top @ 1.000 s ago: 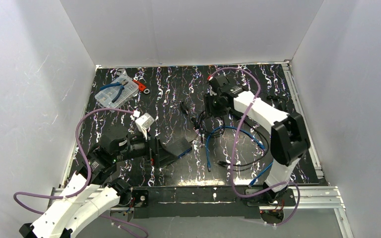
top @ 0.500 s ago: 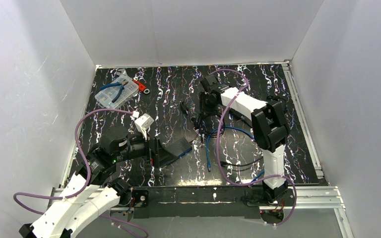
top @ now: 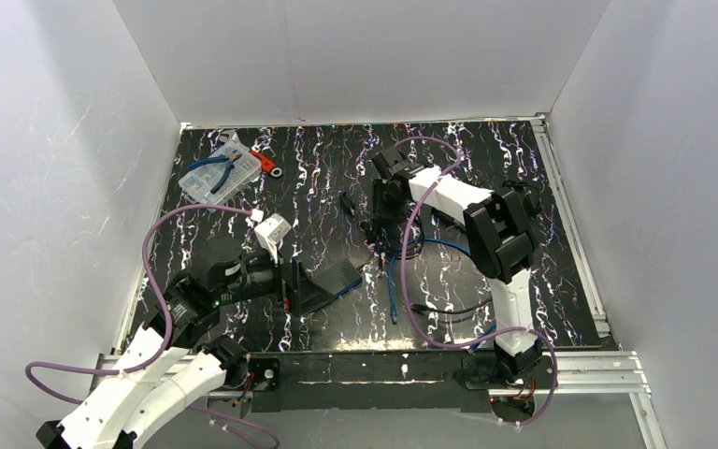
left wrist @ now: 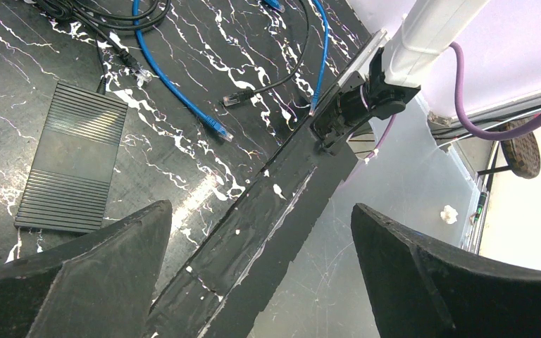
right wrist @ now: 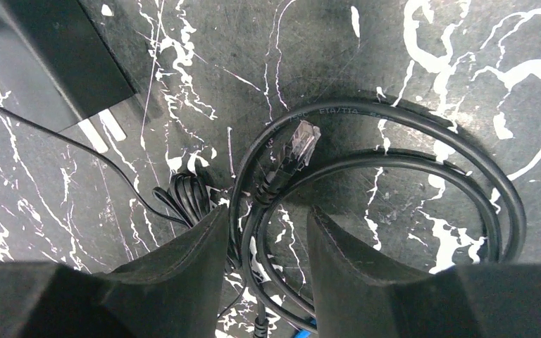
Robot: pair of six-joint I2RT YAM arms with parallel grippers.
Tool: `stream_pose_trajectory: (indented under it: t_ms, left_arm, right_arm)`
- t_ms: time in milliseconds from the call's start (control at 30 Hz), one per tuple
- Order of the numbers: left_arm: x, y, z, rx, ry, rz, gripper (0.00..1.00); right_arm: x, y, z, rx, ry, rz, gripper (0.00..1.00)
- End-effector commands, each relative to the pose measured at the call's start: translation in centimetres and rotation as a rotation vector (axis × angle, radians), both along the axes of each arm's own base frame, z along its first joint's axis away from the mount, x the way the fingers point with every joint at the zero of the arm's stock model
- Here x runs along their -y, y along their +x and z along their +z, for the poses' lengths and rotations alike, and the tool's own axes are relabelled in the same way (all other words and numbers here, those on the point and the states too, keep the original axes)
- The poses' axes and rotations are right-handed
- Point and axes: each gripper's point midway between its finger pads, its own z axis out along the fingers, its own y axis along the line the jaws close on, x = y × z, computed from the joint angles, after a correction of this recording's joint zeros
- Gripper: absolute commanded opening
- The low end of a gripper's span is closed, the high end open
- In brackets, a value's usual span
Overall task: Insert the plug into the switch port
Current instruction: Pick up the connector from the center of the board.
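Right arm has swung left in the top view since a second ago. The right gripper (right wrist: 260, 271) now hangs over the black cable coil (right wrist: 338, 111). The clear plug on the black cable (right wrist: 301, 143) lies just above the jaws in the wrist frame, long axis tilted lower-left to upper-right. Jaws partly apart, clamping nothing. The left gripper (left wrist: 260, 218) gapes wide and empty, nearer the ribbed black switch box (left wrist: 70, 165). Pale print on the cable jacket is too small to read surely.

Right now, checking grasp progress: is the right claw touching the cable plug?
Apart. Right wrist view: the plug lies ahead of the open right claw, with mat and cable showing between them.
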Motion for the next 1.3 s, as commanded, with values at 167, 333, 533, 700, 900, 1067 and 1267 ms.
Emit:
stream_pose_trajectory:
  t_ms: [167, 333, 533, 700, 900, 1067, 1267]
  left_arm:
    - [-0.1, -0.2, 0.0, 0.019, 0.004, -0.011, 0.98]
    - [-0.2, -0.3, 0.0, 0.021, 0.004, -0.011, 0.98]
    - [-0.3, -0.4, 0.2, 0.027, 0.001, -0.014, 0.98]
    - [-0.2, -0.4, 0.2, 0.027, 0.0, -0.017, 0.98]
    - [-0.2, -0.5, 0.6, 0.031, -0.003, -0.021, 0.98]
    - [-0.3, -0.4, 1.0, 0.039, -0.002, -0.016, 0.98]
    - [-0.4, -0.2, 1.2, 0.045, 0.003, -0.001, 0.98]
  right_arm:
    - [-0.7, 1.0, -0.6, 0.005, -0.042, -0.023, 0.48]
    - [-0.2, 1.0, -1.1, 0.001, -0.075, -0.021, 0.38]
    - [0.5, 0.8, -1.5, 0.003, -0.122, -0.005, 0.25]
    - [1.0, 0.6, -1.5, 0.006, -0.157, 0.013, 0.02]
    - [1.2, 0.3, 0.3, 0.053, -0.158, 0.037, 0.01]
    - [2.1, -0.1, 3.2, 0.128, -0.19, 0.069, 0.01]
    - [2.7, -1.8, 6.8, 0.218, -0.146, 0.121, 0.01]
